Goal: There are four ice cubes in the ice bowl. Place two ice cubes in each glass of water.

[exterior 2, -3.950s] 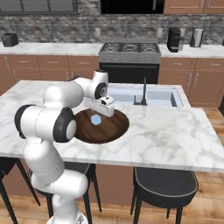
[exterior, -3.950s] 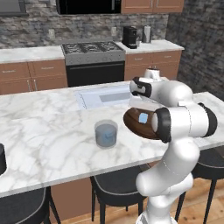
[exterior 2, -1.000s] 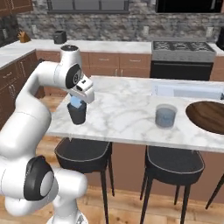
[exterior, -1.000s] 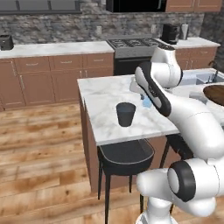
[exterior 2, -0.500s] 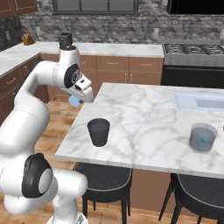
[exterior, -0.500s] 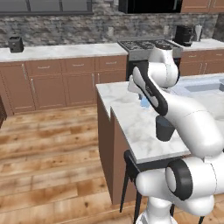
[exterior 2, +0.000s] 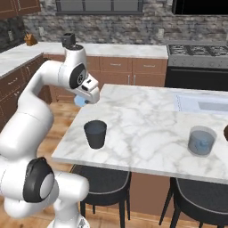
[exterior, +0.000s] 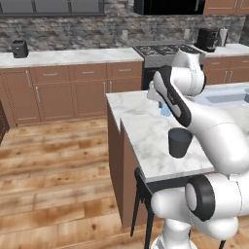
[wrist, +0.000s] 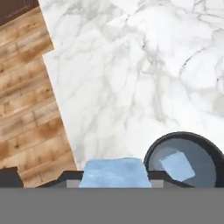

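My gripper [exterior 2: 84, 99] is shut on a pale blue ice cube [exterior 2: 80, 101], hanging over the far left end of the marble island [exterior 2: 147, 120]. The dark glass [exterior 2: 95, 133] stands below and to the right, apart from the gripper. From the hand camera, the held ice cube [wrist: 114, 168] sits between my gripper [wrist: 113, 178] fingertips, and the dark glass [wrist: 186, 159] beside it holds one ice cube [wrist: 177, 165] in its water. The see-through grey glass [exterior 2: 201, 140] stands further right. A dark sliver at the right edge looks like the ice bowl [exterior 2: 226, 133]. From the left, the gripper [exterior: 164, 108] is behind the dark glass [exterior: 180, 142].
Black stools [exterior 2: 100, 180] stand under the island's near edge. A sink [exterior 2: 205, 104] is set into the island on the right. The stove [exterior 2: 198, 49] and wooden cabinets line the back wall. Wood floor [exterior: 58, 160] lies left of the island.
The base has driven, so both base views have shifted. A second ago the gripper was already just beside the dark glass; now it still stands a little to its left, the cube still held.
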### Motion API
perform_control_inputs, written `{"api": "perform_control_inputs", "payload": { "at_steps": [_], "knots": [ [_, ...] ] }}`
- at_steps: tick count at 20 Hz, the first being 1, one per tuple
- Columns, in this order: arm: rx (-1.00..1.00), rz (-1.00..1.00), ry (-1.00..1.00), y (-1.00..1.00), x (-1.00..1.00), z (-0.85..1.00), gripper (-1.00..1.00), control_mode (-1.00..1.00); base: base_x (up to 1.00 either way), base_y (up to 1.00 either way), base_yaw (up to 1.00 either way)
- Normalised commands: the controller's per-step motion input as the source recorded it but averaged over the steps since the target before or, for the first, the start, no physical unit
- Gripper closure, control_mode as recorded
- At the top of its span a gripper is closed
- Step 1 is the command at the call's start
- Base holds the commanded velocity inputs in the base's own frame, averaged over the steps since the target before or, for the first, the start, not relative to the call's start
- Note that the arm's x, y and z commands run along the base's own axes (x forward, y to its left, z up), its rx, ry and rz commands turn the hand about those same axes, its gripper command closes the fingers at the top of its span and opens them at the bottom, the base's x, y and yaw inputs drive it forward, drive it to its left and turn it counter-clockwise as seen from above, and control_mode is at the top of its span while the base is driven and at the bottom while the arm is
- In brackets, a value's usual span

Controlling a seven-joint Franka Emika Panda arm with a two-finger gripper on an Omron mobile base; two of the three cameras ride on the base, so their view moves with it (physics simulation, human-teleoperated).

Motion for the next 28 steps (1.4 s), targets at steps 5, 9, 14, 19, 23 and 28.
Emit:
{"api": "perform_control_inputs", "payload": {
  "at_steps": [5,9,14,19,23,28],
  "knots": [
    [-0.13,0.19,-0.11,-0.61,0.08,-0.21,1.00,-1.00,0.00,0.00,0.00],
    [-0.15,0.16,0.01,-0.60,0.01,-0.36,1.00,-1.00,0.00,0.00,0.00],
    [-0.11,0.05,0.02,-0.02,0.25,-0.31,1.00,-1.00,0.00,0.00,0.00],
    [0.00,0.00,0.01,0.02,-0.36,-0.02,1.00,-1.00,0.00,0.00,0.00],
    [0.00,0.00,0.00,0.00,-0.30,-0.01,1.00,-1.00,0.00,0.00,0.00],
    [0.00,0.00,0.09,0.00,0.00,-0.28,1.00,-1.00,0.00,0.00,0.00]
  ]
}}
